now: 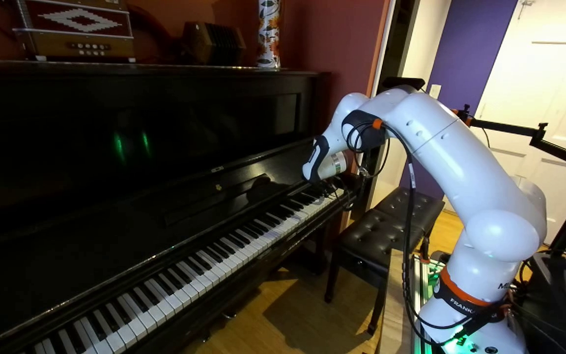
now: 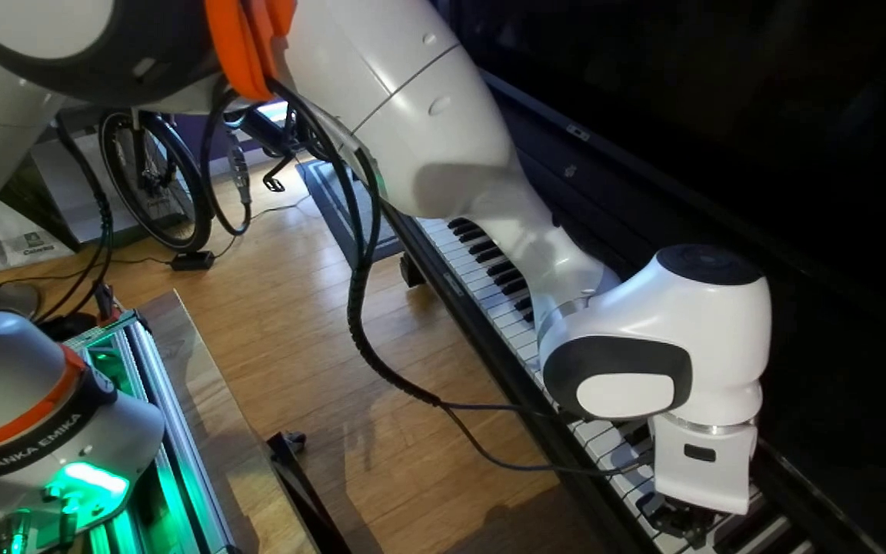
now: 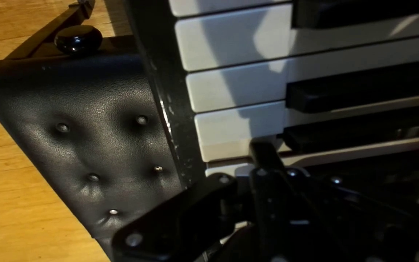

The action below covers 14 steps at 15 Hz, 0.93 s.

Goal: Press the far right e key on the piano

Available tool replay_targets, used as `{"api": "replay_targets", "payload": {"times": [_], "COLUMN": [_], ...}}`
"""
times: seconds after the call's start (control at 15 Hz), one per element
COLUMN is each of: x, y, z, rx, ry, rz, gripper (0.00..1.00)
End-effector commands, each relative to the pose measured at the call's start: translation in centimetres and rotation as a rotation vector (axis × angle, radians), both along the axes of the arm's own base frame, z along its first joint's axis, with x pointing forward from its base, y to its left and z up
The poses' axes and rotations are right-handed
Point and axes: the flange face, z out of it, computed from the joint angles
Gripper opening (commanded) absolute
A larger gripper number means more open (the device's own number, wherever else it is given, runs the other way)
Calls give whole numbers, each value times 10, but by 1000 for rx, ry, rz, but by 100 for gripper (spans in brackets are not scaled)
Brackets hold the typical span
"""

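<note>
Right now the jaws are together, holding nothing, tips down by the white keys [image 3: 231,85]; whether they touch, I can't tell! The piano [image 1: 130,172] stands beneath the arm's [image 1: 455,142] outstretched wrist in both exterior views, padded bench [image 3: 96,156] near its keys.
</note>
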Motion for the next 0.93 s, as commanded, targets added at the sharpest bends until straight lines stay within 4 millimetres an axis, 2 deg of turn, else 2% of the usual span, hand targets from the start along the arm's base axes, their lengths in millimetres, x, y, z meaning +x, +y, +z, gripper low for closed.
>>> {"api": "replay_targets", "payload": {"times": [0.0, 0.33, 0.87], "x": [2, -9, -58], "y": [1, 8, 34], "z": [-21, -4, 40], "rx": [-30, -27, -95], "ry": [44, 17, -120], "rz": [-12, 14, 112], "gripper": [0, 0, 0]}}
